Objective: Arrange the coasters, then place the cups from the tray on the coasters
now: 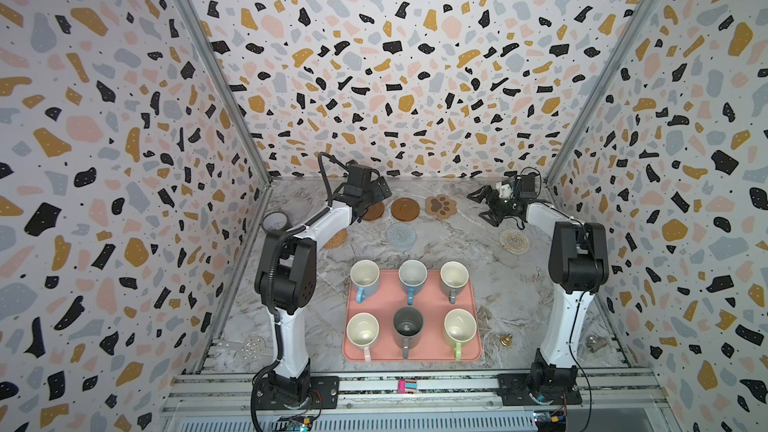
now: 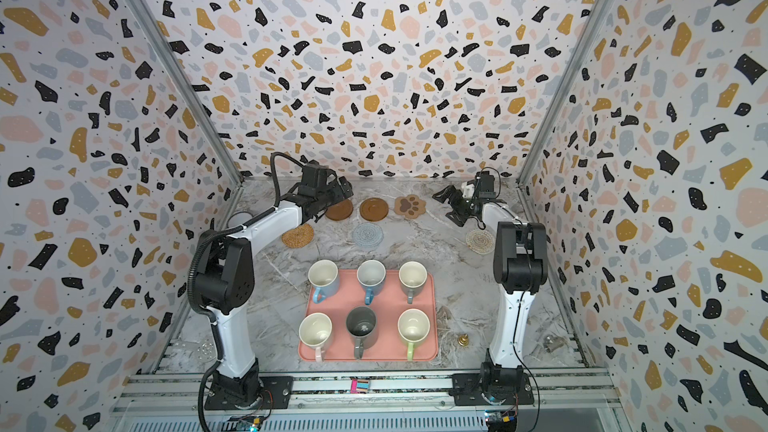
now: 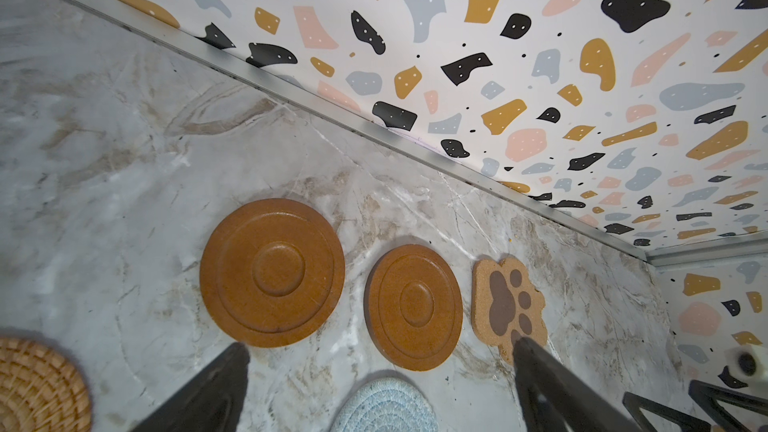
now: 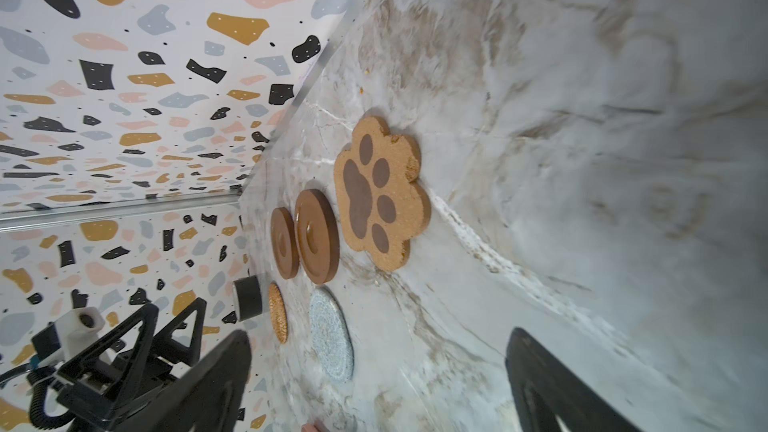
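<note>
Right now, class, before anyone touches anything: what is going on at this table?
Two robot arms reach over the coasters at the back. The left gripper, open and empty, hangs above the two brown discs; the right gripper, also open and empty, is beside the paw coaster. The rattan coaster, pale blue coaster and cream coaster lie nearer the pink tray. All six mugs stand on it; none is on a coaster yet.
</note>
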